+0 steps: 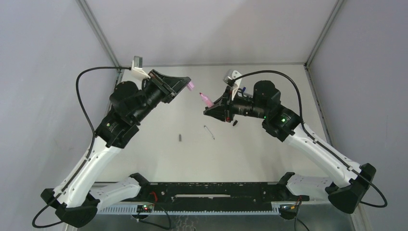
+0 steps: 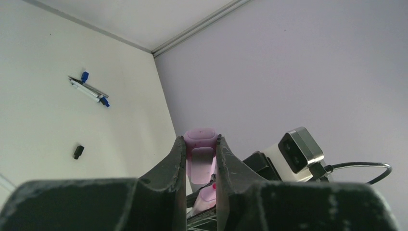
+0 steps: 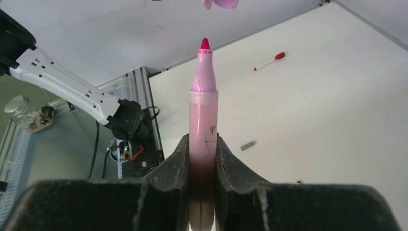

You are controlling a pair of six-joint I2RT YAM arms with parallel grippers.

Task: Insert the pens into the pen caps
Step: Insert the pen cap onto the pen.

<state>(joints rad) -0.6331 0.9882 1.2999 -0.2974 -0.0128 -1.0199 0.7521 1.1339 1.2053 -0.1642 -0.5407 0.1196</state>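
Pink marker point(image 3: 203, 110) clamped: right tool point(image 3: 202, 139); pink cap point(image 2: 200, 144): left tool point(image 2: 200, 140); red tip point(image 3: 205, 44) wrist-only.

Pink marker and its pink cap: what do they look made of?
Both look like plastic. The pink marker has a smooth, faintly translucent barrel with ink scribbles on it; its red tip may be felt, hard to tell. The pink cap is translucent with a soft sheen, and light passes through its wall.

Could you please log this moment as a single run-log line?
left jaws: shut on pink cap | right jaws: shut on pink marker | cap and marker: apart
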